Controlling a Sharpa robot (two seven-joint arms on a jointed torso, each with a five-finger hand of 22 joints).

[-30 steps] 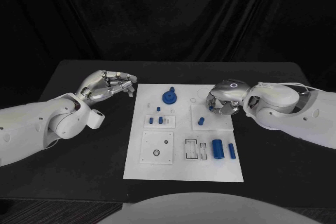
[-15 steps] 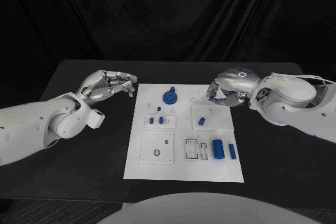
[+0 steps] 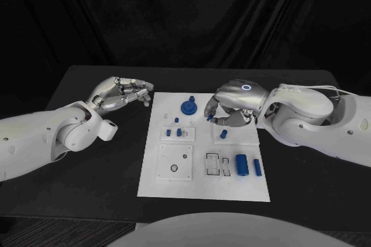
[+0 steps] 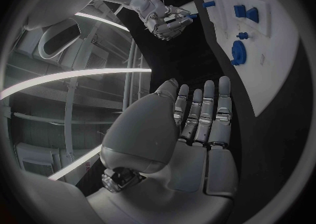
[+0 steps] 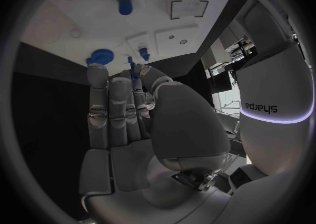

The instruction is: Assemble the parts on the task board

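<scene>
The white task board (image 3: 202, 189) lies mid-table. My right hand (image 3: 229, 104) hovers over its far right part and pinches a small blue peg (image 3: 209, 117) between thumb and fingers; the peg (image 5: 134, 70) also shows at the fingertips in the right wrist view. Just left of it, a blue round disc (image 3: 188, 106) stands on the board. My left hand (image 3: 122, 94) is off the board's far left corner and holds nothing; its fingers (image 4: 204, 113) lie straight in the left wrist view. Two blue cylinders (image 3: 240, 164) lie at the board's near right.
Small blue pegs (image 3: 174, 132) stand left of centre, and another blue peg (image 3: 222, 133) stands below my right hand. Rectangular slots (image 3: 211, 164) and a square plate with holes (image 3: 175, 162) fill the near half. Black table (image 3: 93, 172) surrounds the board.
My right hand has moved left from the board's far right edge to over the board, near the blue disc, carrying the small blue peg. The left hand has stayed put.
</scene>
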